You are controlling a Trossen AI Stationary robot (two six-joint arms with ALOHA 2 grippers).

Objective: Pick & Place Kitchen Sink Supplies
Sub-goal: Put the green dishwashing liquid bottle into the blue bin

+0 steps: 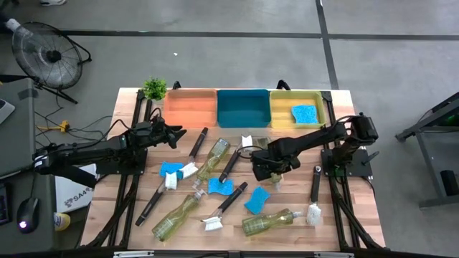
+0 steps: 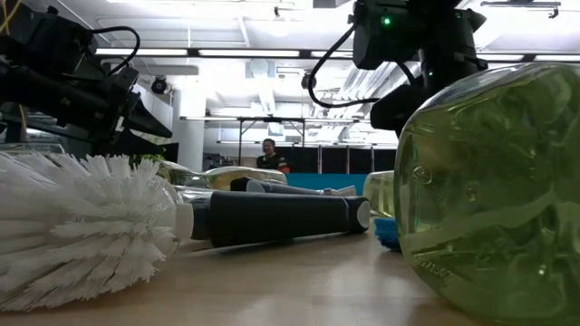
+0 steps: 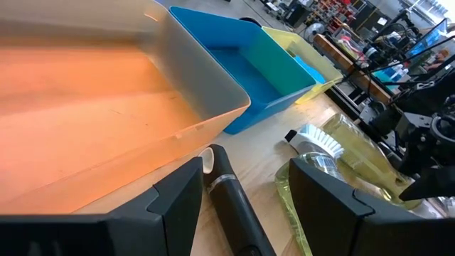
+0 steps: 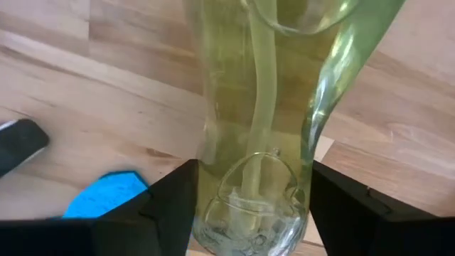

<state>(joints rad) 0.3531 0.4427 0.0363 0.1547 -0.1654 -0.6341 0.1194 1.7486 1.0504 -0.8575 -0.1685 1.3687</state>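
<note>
Right gripper (image 4: 249, 206): my wrist view alone shows fingers astride a clear bottle (image 4: 263, 107), not visibly pinching.
Left gripper (image 3: 242, 192): spread, empty, beside orange bin (image 3: 85, 92).
Writing: none legible to me.

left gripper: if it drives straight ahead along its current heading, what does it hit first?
Likely the black brush handle: it lies between the open fingers of the left gripper, with the orange bin wall just beyond. Depth is unclear; if the gripper is above the handle, the bin comes first.

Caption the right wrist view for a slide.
Right gripper straddling a clear bottle of yellow-green liquid on the wooden table, blue sponge alongside.
</note>
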